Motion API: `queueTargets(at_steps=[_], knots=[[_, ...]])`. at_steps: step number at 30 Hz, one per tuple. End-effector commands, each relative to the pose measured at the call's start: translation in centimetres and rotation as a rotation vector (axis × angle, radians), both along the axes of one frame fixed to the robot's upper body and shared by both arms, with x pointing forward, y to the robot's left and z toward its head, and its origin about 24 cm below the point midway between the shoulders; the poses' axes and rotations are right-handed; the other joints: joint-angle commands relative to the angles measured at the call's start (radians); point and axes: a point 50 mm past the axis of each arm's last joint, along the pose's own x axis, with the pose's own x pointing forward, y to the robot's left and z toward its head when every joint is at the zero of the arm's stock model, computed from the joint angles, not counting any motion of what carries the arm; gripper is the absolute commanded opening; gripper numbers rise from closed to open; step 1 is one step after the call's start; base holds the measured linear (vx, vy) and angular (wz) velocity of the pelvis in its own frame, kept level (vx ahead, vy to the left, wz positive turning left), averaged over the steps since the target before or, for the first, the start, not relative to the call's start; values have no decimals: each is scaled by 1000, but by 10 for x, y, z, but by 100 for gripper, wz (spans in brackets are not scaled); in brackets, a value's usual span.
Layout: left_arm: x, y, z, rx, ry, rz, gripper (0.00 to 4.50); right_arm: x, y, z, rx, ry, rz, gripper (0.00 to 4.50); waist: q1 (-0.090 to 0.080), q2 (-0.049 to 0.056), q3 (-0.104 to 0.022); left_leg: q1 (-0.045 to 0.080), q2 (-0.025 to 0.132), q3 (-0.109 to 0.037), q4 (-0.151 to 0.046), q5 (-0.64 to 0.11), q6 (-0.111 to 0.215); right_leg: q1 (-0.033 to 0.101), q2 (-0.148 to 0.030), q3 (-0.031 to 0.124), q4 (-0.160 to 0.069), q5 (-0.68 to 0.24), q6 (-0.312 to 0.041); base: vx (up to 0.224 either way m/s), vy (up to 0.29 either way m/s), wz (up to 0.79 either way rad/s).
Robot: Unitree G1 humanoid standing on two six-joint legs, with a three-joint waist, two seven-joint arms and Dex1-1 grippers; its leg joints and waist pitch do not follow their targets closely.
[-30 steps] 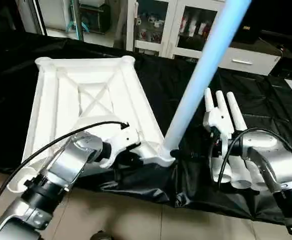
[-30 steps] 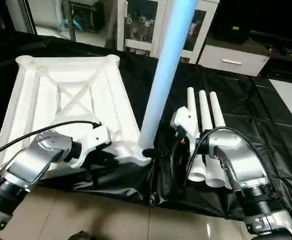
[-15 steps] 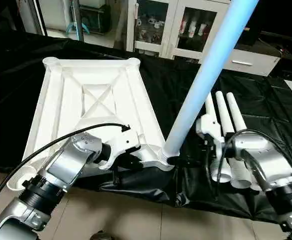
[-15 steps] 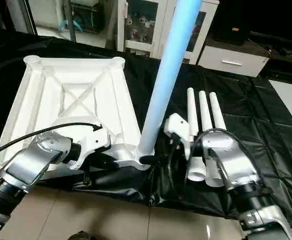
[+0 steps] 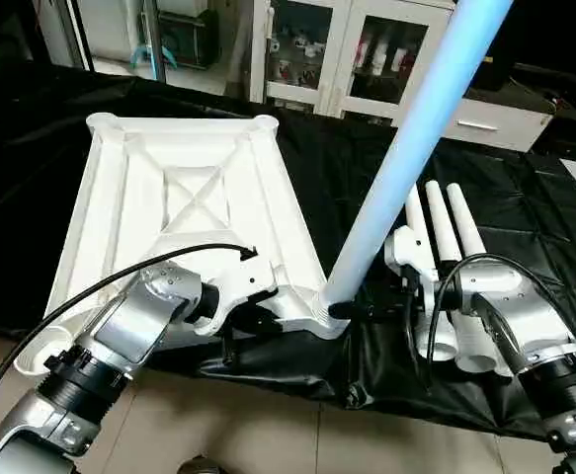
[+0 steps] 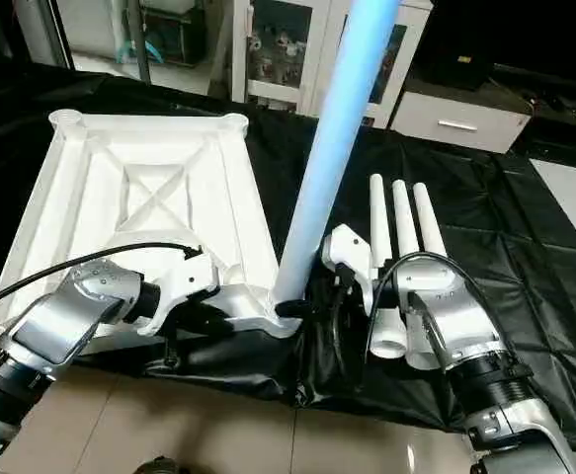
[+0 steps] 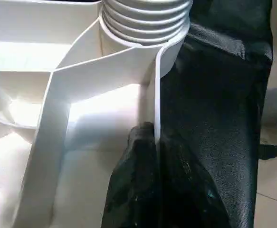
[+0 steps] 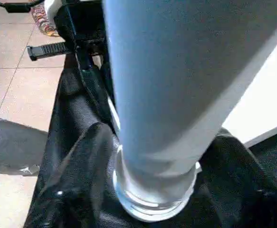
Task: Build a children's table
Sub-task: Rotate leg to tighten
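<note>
Standing in the near corner socket (image 5: 324, 308), my leg (image 5: 406, 148) leans toward one o'clock, right gripper (image 8: 150, 156) straddling its base, fingers closing, left gripper (image 7: 155, 152) pinching the tabletop (image 5: 184, 197) rim.

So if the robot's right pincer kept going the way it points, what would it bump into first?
Most likely the standing leg: its base sits right between the right pincer fingers, already very close.

Head pair above; wrist views close-up
</note>
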Motion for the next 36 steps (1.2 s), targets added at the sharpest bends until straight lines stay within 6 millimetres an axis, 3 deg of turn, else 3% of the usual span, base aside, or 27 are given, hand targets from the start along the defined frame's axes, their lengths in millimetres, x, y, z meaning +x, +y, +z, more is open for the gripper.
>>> queueTargets(at_steps=[1,7,17,19,21,22,23,25,26,27,28,29,30,31,32,33,35,36], knots=[[-9,-6,-15,32,78,-55,0,2,-1,3,-22,-15,21,243,-6,12,-61,32,38,-17,-73,-273,-15,32,-44,29,-61,-146,-232,0,0,0],[-8,-6,-14,37,77,-56,0,2,0,0,-32,-13,32,198,-7,13,-61,33,38,-18,-74,-292,-21,31,-45,28,-63,-163,-231,0,0,0],[-8,-5,-14,39,76,-52,0,-1,1,-8,-50,5,43,190,-7,13,-60,32,38,-18,-75,-299,-20,32,-46,28,-63,-173,-228,0,0,0],[0,-9,-12,-11,50,18,0,4,3,-19,-35,57,-80,190,-9,11,-59,32,37,-18,-76,-308,-22,30,-45,29,-65,-189,-227,0,0,0],[13,-14,-9,-64,11,136,0,13,6,-33,-44,87,-259,190,-13,9,-53,33,35,-20,-80,-359,-36,26,-46,29,-74,-272,-211,0,0,0],[15,-16,-9,-76,7,164,0,15,6,-36,-49,94,-303,189,-18,11,-45,42,34,-25,-84,-443,-60,18,-49,26,-88,-403,-187,0,0,0],[26,-21,-5,-120,-9,259,0,20,10,-49,-46,140,-462,189,-26,12,-44,46,33,-33,-84,-506,-83,15,-54,23,-96,-509,-157,-56,0,-6],[28,-23,-4,-128,-12,276,0,20,11,-51,-40,150,-487,189,-40,7,-49,44,31,-45,-85,-533,-95,21,-60,13,-106,-591,-113,-58,4,-9],[32,-26,-2,-151,-12,315,0,22,15,-56,-27,165,-548,189,-47,7,-49,38,32,-48,-87,-527,-86,24,-62,12,-110,-597,-100,0,0,0],[40,-31,1,-177,-23,380,0,26,21,-62,-9,191,-671,189,-51,16,-48,45,30,-49,-86,-537,-85,12,-60,14,-116,-604,-100,0,0,0],[40,-31,1,-177,-23,380,0,26,21,-62,-9,191,-671,189,-55,16,-46,49,28,-49,-84,-554,-85,6,-59,11,-120,-614,-99,0,0,0],[43,-34,2,-186,-27,417,0,28,25,-66,-6,202,-744,189,-64,15,-47,47,27,-54,-85,-568,-86,10,-58,6,-122,-623,-96,0,0,0],[45,-35,3,-188,-32,431,0,29,26,-67,-6,206,-779,189,-67,18,-49,45,28,-59,-86,-575,-83,17,-60,1,-124,-618,-93,0,0,0],[53,-39,5,-186,-57,504,0,34,31,-73,-13,219,-923,188,-69,23,-48,42,30,-60,-89,-574,-82,19,-61,1,-124,-603,-95,0,0,0],[53,-39,5,-186,-57,504,0,34,31,-73,-13,219,-923,188,-76,30,-47,44,29,-64,-94,-599,-91,17,-58,-7,-127,-596,-97,0,0,0],[62,-44,5,-166,-100,591,0,37,38,-79,-37,223,-1096,188,-76,36,-48,46,29,-67,-94,-617,-98,19,-57,-11,-126,-587,-96,0,0,0],[66,-46,5,-153,-125,625,0,38,43,-81,-44,222,-1150,188,-86,39,-49,51,30,-72,-99,-668,-105,24,-53,-24,-132,-544,-93,0,0,0],[70,-48,6,-139,-158,654,0,39,52,-82,-43,231,-1200,188,-86,40,-48,57,29,-67,-99,-672,-100,15,-56,-19,-137,-535,-95,0,0,0]])
